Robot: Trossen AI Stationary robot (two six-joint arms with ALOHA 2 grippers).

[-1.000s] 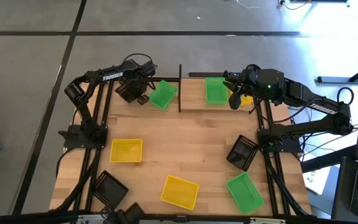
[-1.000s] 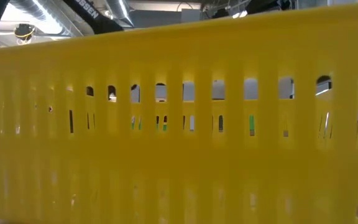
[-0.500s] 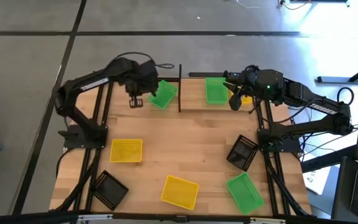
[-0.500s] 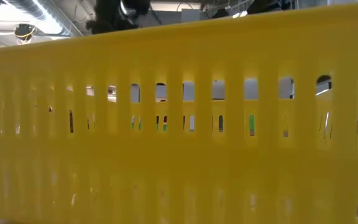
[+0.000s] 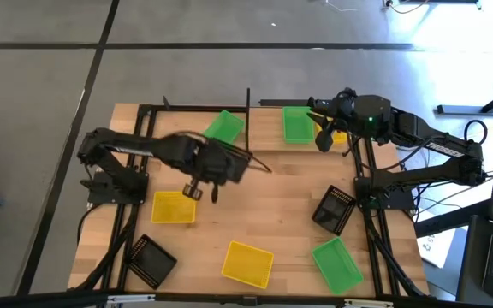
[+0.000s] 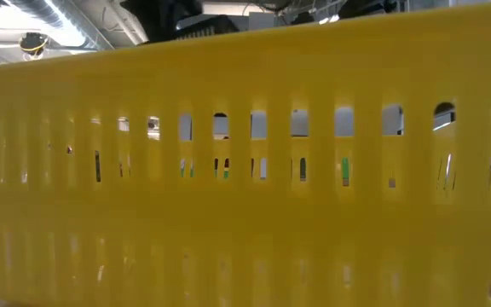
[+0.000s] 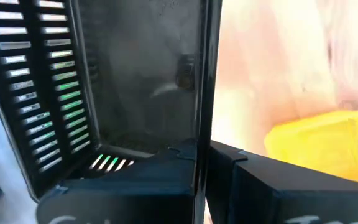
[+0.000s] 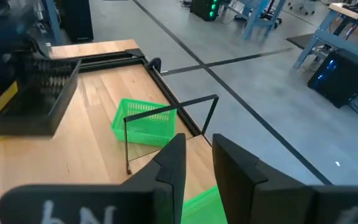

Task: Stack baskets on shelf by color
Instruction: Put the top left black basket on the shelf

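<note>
Centre-left of high view: plank tabletop [image 5: 272,201], grey floor around. Left gripper [image 5: 202,190] clamps black basket [image 5: 229,162] above yellow basket [image 5: 174,207]. Right gripper [image 5: 322,137] upper right, fingers nearly closed, empty.

No brand, number or sign is fully legible in any view.

Right wrist view: large pale characters on the dark housing at the base of the right tool [image 8: 194,165], cut off by the picture's edge; what shows resembles "bN", not decipherable.

Left wrist view: tops of pale letters on the dark housing of the left tool [image 7: 205,155], cropped, unreadable.

High view: no lettering resolvable on either arm or on the counter [image 5: 281,201].

Low view: the yellow basket [image 6: 245,170] fills the picture; its wall carries no text.
</note>
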